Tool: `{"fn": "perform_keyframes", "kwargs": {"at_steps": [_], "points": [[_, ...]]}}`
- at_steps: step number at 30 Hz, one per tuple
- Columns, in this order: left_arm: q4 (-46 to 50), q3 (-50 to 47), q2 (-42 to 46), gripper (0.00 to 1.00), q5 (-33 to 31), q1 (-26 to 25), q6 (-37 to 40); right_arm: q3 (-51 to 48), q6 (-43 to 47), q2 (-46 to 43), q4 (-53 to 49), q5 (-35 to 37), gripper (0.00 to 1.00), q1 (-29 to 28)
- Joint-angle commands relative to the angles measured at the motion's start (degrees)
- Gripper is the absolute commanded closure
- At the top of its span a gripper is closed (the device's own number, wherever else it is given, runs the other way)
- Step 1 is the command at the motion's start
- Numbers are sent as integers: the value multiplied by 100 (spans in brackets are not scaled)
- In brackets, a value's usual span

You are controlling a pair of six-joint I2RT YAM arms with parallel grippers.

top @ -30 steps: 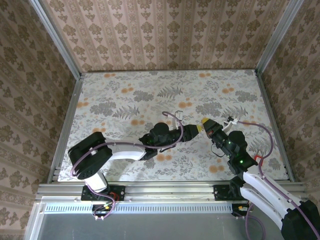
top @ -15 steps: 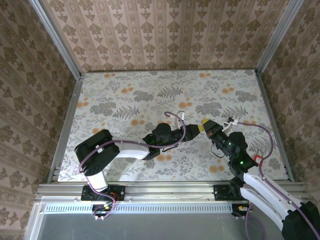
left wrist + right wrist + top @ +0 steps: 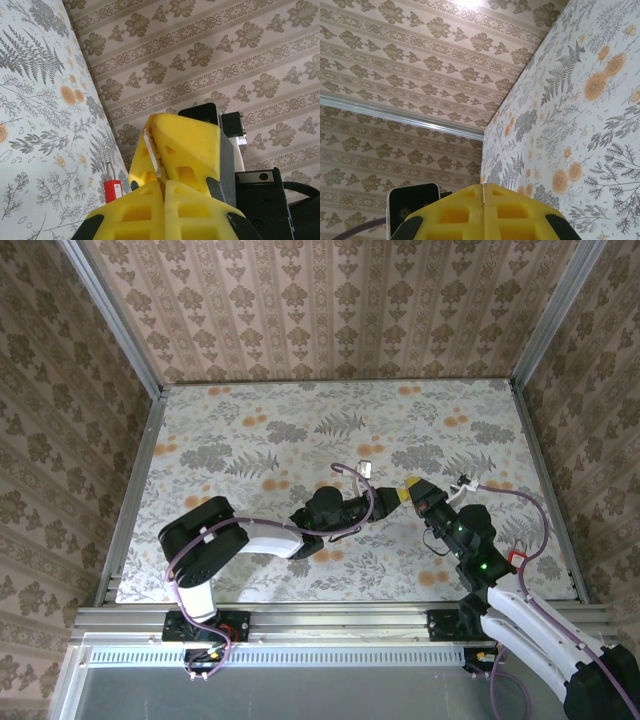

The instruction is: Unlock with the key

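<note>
My two grippers meet tip to tip over the middle of the table, the left gripper (image 3: 384,502) against the right gripper (image 3: 409,490). In the left wrist view a thin metal key (image 3: 153,150) lies edge-on along the right gripper's yellow fingers (image 3: 192,145), and its lower end runs into the seam of my shut left gripper (image 3: 163,183). The right gripper (image 3: 484,188) is shut too, with a sliver of the key in its seam. A red padlock (image 3: 517,558) with a steel shackle lies on the table near the right arm; the same padlock (image 3: 113,190) shows in the left wrist view.
The floral table (image 3: 250,440) is walled by patterned panels with aluminium rails (image 3: 545,480) along its sides. A purple cable (image 3: 500,488) loops over the right arm. The right arm's black wrist (image 3: 413,204) sits just beyond the right fingers.
The left arm has pushed right until its fingers reach the right gripper, and its jaws have closed from part open to shut on the key's end. The right arm has stayed still.
</note>
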State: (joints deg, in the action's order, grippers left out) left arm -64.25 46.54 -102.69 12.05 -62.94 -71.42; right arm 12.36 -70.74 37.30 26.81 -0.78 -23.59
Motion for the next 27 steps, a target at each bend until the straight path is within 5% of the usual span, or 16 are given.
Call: {"fn": "perform_keyframes", "kwargs": {"at_steps": [1, 4, 10, 18, 27], "points": [[-332, 85, -23, 100, 207, -63, 55, -60, -36, -106, 70, 169, 100, -58], [-375, 35, 36, 100, 371, -49, 176, -38, -39, -159, -36, 177, 100, -53], [-64, 162, 246, 100, 1647, 194, 595, 321, 323, -330, -808, -208, 60, 133], [3916, 390, 1590, 100, 2129, 403, 3273, 747, 617, -30, -1229, -1684, 45, 939], [6053, 924, 1912, 100, 3160, 1036, 4651, 1045, 1262, 448, -629, -3440, 41, 1147]]}}
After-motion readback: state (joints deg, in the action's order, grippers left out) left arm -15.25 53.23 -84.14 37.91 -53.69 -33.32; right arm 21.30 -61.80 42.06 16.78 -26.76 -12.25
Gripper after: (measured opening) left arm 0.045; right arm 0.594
